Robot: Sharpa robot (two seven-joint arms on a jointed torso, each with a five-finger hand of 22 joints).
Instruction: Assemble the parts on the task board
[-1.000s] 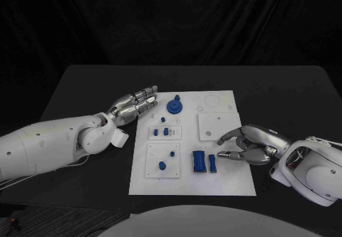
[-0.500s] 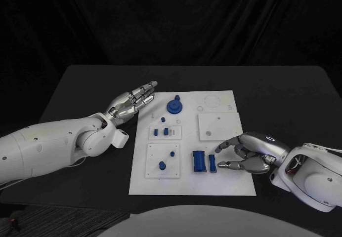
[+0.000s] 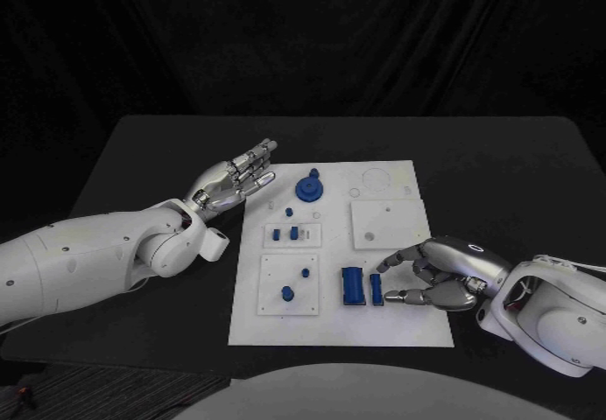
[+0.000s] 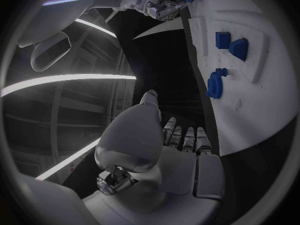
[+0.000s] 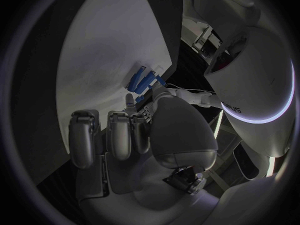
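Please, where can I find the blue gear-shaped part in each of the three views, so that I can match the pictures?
Head view: the blue gear-shaped part stands at the far end of the task board, beside the left robot hand.
Left wrist view: it is on the board past the fingertips.
Right wrist view: I cannot make it out.
Shared landmark: the two long blue bars.

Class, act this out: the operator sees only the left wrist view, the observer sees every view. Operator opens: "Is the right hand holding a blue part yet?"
Observer: No. The right hand holds nothing; its fingertips are beside the narrow blue bar.
Operator: What lies beyond that bar?
Observer: A wider blue block, on the side away from the hand.
Operator: And my left hand?
Observer: The left hand is flat, fingers together, off the task board's left edge near the blue gear.
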